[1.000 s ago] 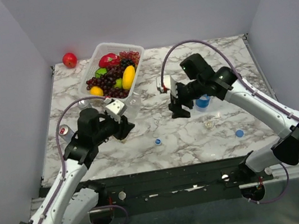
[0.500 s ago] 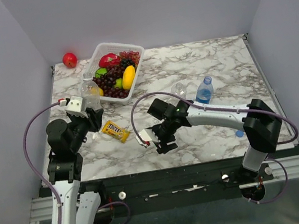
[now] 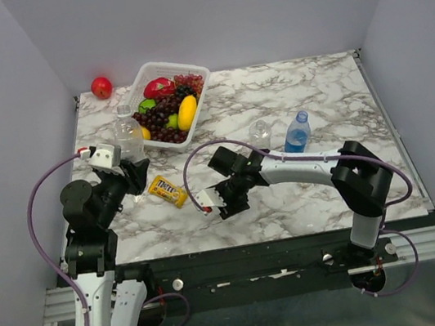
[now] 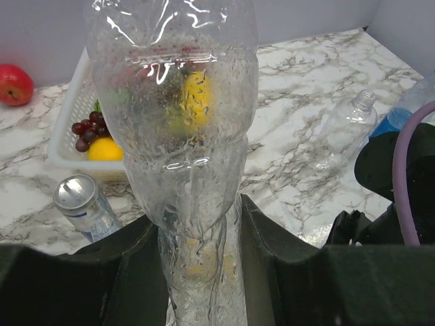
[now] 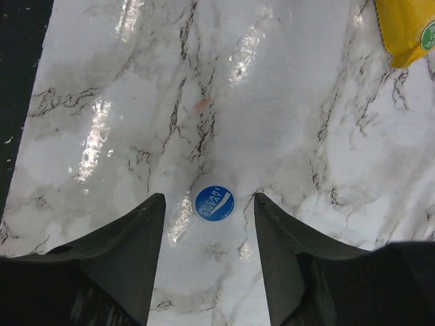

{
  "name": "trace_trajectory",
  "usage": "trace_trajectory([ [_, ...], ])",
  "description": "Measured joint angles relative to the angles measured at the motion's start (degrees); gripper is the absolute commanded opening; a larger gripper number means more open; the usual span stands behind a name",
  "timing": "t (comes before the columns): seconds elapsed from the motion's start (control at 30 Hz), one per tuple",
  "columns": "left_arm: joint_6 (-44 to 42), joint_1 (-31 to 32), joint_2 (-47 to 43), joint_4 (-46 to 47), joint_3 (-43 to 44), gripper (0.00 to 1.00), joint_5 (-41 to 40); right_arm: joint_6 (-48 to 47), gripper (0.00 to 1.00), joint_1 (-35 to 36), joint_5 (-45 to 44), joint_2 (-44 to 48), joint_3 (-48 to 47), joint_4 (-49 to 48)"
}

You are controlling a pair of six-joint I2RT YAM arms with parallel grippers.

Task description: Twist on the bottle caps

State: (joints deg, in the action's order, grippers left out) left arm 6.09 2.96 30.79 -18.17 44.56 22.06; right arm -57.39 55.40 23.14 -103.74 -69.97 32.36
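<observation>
1. Right hand (image 5: pixel 209 198): fingers apart, straddling the blue-and-white cap (image 5: pixel 214 202) without touching it. The cap lies flat on the desk (image 5: pixel 285 88) near the front edge, printed top up.
2. Left hand (image 4: pixel 200 227): clamped on the lower part of a clear bottle (image 4: pixel 177 122) at the desk's left side. Its long axis is near vertical, mouth up. The neck looks bare from above.
3. Farther back, a second clear bottle (image 4: pixel 343 132) stands with an open neck. The blue-tinted bottle (image 3: pixel 296 132) is just beside it, its top too small to read.
4. Judgement: no cap seen screwed on, so early stage. Left to do: pick up this cap, thread it on, then the other bottles.
</observation>
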Motion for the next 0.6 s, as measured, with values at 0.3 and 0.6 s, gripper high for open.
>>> trace_trajectory([
  [0.3, 1.3, -0.4, 0.5, 0.2, 0.0, 0.10, 1.1, -0.6, 0.55, 0.0, -2.4, -1.9, 0.0, -1.4],
  [0.6, 1.6, -0.8, 0.9, 1.0, 0.0, 0.10, 1.4, -1.7, 0.49, 0.0, -3.1, -2.6, 0.0, -1.3],
])
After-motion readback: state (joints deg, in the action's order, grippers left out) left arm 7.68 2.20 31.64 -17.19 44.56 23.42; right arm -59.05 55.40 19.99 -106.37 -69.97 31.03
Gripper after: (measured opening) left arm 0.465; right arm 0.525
